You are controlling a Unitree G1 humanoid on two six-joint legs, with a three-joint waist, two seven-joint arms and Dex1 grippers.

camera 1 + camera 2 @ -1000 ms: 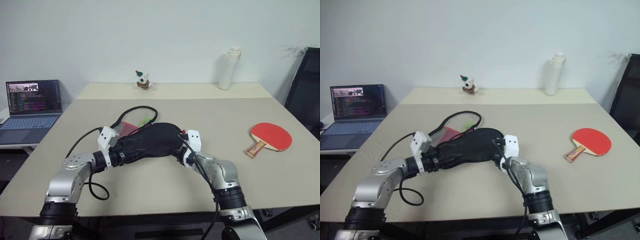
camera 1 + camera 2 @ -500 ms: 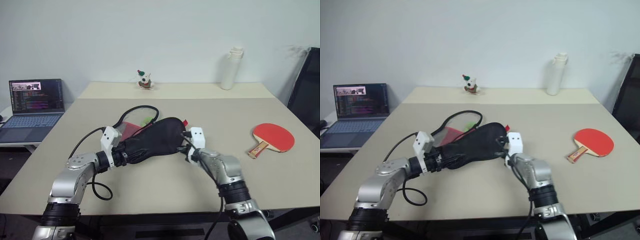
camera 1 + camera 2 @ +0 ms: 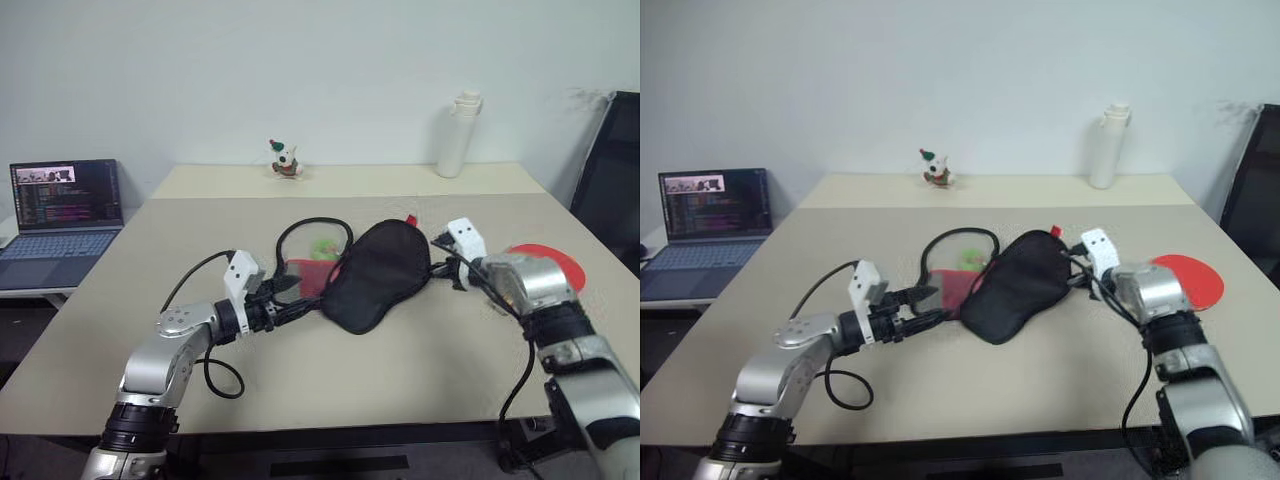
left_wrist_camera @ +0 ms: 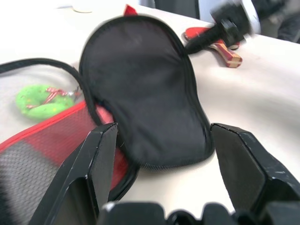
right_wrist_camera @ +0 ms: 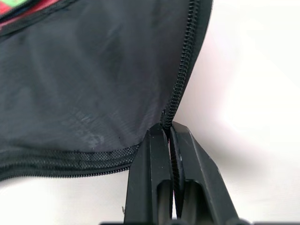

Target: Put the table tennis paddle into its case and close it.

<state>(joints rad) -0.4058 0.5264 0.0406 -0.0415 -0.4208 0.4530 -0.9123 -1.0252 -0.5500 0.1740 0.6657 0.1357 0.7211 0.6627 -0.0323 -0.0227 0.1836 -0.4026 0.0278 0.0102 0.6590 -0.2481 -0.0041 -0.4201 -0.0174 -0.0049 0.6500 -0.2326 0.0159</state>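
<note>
The case (image 3: 380, 278) lies unzipped at mid-table, its black flap raised and its red mesh half (image 4: 42, 140) flat on the table. My right gripper (image 5: 168, 129) is shut on the flap's zipper rim at the case's right side. My left gripper (image 3: 930, 305) stands open at the case's narrow left end; the flap's tip lies between its fingers (image 4: 101, 159) without visible contact. The table tennis paddle (image 3: 1198, 280), red face up, lies at the right and is partly hidden behind my right arm.
A small green ring (image 3: 323, 248) sits inside the case's black zipper loop. A white bottle (image 3: 457, 135) and a small toy figure (image 3: 284, 160) stand at the table's far edge. A laptop (image 3: 60, 215) is off to the left, a black chair (image 3: 610, 190) to the right.
My right gripper has shut on the zipper rim and swung right and up, dragging the black flap and the case to the right. The left gripper followed slightly rightward, still open.
</note>
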